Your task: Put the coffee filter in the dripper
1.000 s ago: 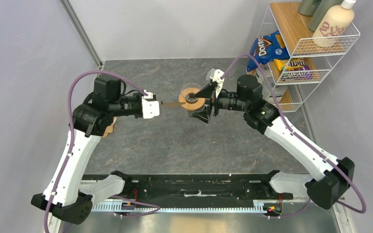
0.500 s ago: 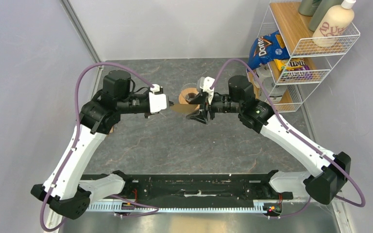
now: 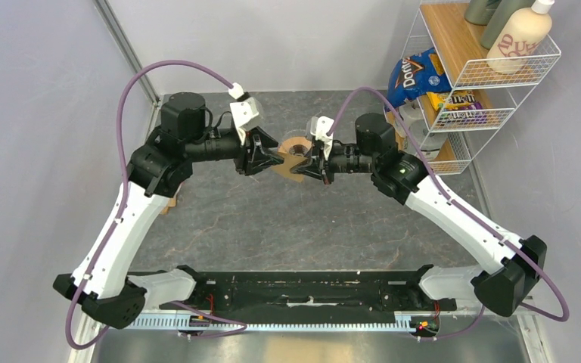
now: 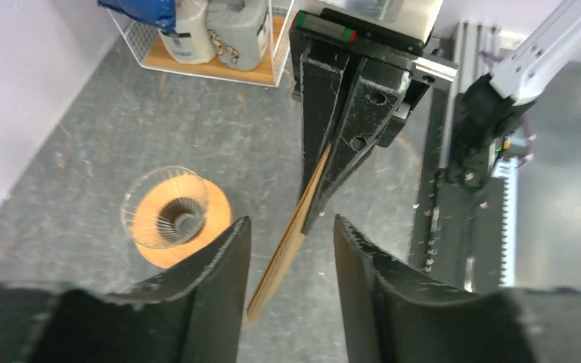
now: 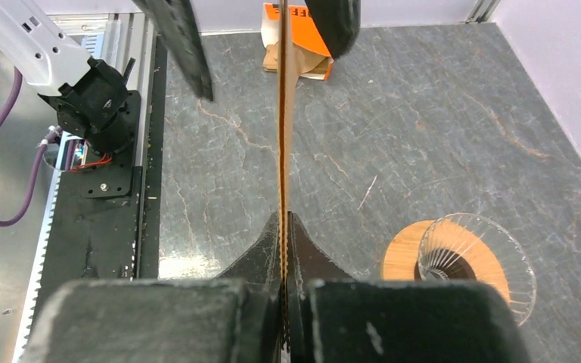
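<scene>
Task not done. The thin tan paper filter (image 5: 282, 136) was flat and edge-on, clear of the ribbed clear-glass dripper w/ wooden collar (image 5: 465, 257), which sat empty on the grey tabletop (image 5: 393, 113), lower right of my right wrist view. My right pincer (image 5: 282, 227) was clamped on the filter's near edge. My left pincer (image 4: 289, 227) gaped either side of the far edge; contact unclear. Left to do, I judged: spread it into a cone and seat it.

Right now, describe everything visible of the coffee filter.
The coffee filter is thin tan-brown paper, folded flat, seen edge-on from both wrist cameras, with a finely ribbed edge. It is held in the air above the grey table, clamped in the shut right tool. Its free end reaches between the open fingers of the left tool; whether they touch it is unclear. It is not in the dripper, which stands beside and below it.
</scene>
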### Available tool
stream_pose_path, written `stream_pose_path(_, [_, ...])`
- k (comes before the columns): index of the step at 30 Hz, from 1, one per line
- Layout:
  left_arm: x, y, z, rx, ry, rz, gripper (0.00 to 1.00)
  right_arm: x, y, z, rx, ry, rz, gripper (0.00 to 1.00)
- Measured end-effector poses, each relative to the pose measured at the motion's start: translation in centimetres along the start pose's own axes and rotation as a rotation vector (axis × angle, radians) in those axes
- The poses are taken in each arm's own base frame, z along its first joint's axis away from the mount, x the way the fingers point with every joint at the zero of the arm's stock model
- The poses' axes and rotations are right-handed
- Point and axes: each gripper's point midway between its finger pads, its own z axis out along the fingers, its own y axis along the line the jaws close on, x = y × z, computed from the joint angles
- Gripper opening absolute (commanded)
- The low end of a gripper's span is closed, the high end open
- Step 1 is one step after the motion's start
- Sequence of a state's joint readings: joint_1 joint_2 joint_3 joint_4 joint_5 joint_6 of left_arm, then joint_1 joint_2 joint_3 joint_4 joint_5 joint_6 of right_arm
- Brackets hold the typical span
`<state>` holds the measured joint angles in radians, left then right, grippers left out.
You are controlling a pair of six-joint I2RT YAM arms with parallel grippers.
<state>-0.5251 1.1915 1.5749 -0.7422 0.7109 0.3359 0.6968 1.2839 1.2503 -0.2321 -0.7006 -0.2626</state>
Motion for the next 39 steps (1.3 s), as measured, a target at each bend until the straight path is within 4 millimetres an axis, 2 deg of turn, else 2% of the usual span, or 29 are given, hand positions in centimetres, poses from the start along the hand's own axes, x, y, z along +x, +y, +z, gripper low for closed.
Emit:
stream_pose_path(3, [-0.8, -0.3, -1.1, -0.023, -0.037, -0.1, 0.6, -0.6, 0.0, -0.5, 0.013, -0.015, -0.057, 0.0])
stream_pose_path(7, [-1.3, -0.4, -4.5, -0.103, -0.081, -0.129, 0.6, -1.3, 0.8, -1.9, 0.022, -0.037, -0.203, 0.0])
stream_pose_path(9, [-1.6, -1.5, -6.0, -0.107, -0.089, -0.085, 0.59, -1.3, 1.5, -2.5, 0.018, -0.049, -0.295, 0.0])
stream_pose_path(14, [-0.5, -4.3, -7.5, -0.042, -0.055, 0.043, 0.58, -0.2, 3.5, -2.9, -0.02, -0.063, -0.519, 0.0])
stream_pose_path(20, [1.0, -5.3, -7.1, 0.035, -0.012, 0.149, 0.55, 0.4, 4.5, -2.0, -0.044, -0.083, -0.659, 0.0])
stream_pose_path(29, [4.0, -4.6, -5.5, 0.077, 0.05, 0.202, 0.51, -2.5, 4.8, -2.2, 0.002, -0.177, -0.743, 0.0])
stream_pose_path(35, [4.3, -4.4, -5.2, 0.086, 0.051, 0.258, 0.48, -2.9, 5.1, -2.4, 0.003, -0.194, -0.763, 0.0])
stream_pose_path(39, [3.8, -4.6, -5.6, 0.081, 0.039, 0.301, 0.53, -2.5, 5.2, -2.2, -0.01, -0.181, -0.765, 0.0])
